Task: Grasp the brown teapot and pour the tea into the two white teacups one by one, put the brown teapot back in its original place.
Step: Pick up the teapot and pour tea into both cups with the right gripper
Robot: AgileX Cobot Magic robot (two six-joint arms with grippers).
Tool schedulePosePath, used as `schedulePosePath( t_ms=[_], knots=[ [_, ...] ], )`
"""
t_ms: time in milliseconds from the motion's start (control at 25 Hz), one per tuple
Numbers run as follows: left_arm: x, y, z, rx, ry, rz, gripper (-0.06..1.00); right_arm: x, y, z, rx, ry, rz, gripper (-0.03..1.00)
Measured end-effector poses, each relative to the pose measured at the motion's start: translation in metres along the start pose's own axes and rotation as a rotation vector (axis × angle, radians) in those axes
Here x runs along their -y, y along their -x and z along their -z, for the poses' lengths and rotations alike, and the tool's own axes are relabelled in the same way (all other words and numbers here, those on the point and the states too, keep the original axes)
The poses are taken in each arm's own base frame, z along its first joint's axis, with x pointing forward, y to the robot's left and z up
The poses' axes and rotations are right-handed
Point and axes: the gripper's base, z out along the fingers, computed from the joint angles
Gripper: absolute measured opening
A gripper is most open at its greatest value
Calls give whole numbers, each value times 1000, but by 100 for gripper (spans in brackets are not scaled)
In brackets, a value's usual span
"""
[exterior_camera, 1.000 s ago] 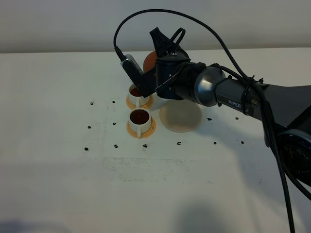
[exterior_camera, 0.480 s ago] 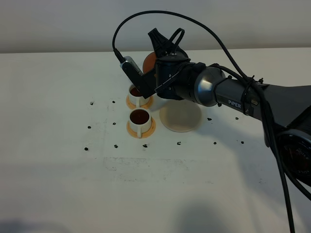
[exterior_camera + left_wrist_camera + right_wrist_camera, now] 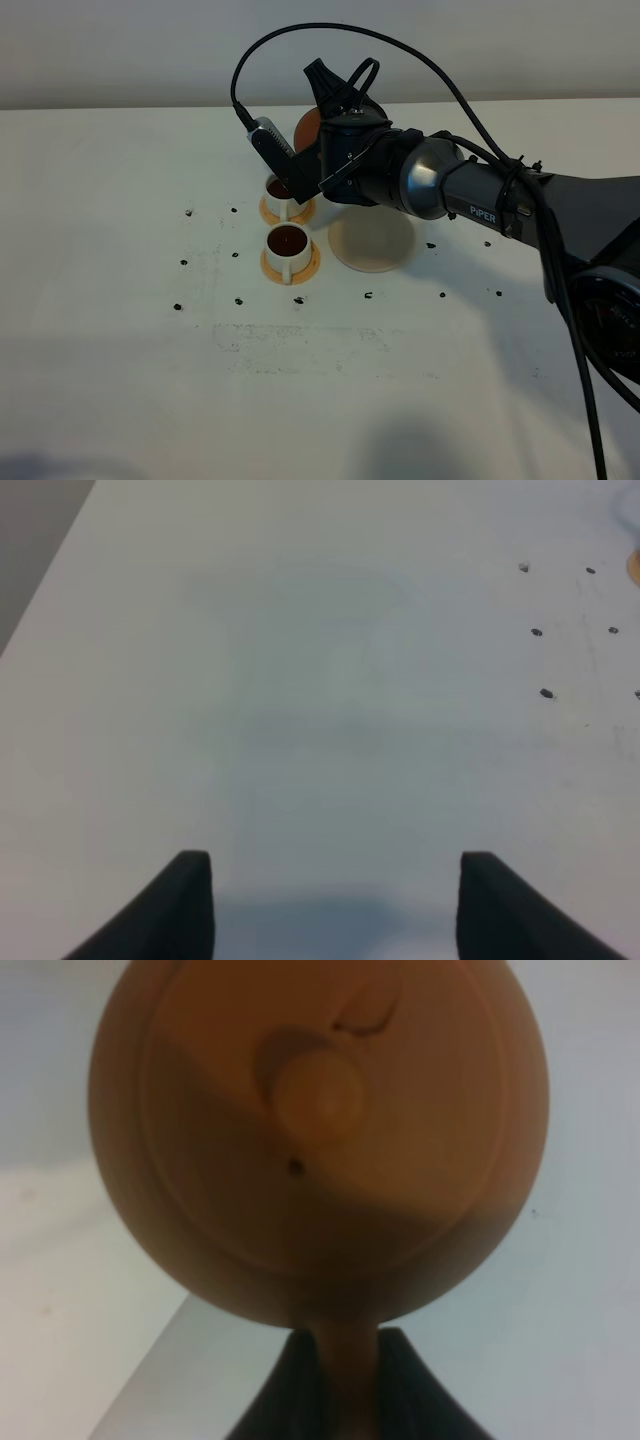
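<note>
Nothing has moved: the right gripper (image 3: 347,1365) stays clamped on the brown teapot (image 3: 320,1150), tilted over the teacup (image 3: 276,200) at twelve o'clock from its twin (image 3: 288,243). Lingering risks overflow. The left gripper (image 3: 336,860) stands apart.

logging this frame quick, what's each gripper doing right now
Left gripper: open, holding nothing.
Right gripper: shut on the teapot.

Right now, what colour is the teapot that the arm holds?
The teapot is reddish-brown, clearest in the right wrist view.
</note>
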Motion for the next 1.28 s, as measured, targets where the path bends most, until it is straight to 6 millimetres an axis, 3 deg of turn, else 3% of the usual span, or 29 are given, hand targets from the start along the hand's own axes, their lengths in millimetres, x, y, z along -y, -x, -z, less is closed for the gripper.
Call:
schedulePosePath(
  t_ms=[1280],
  knots=[
    [0, 0, 0, 0, 0, 1, 51, 1, 5, 3, 14, -9, 35, 12]
  ],
)
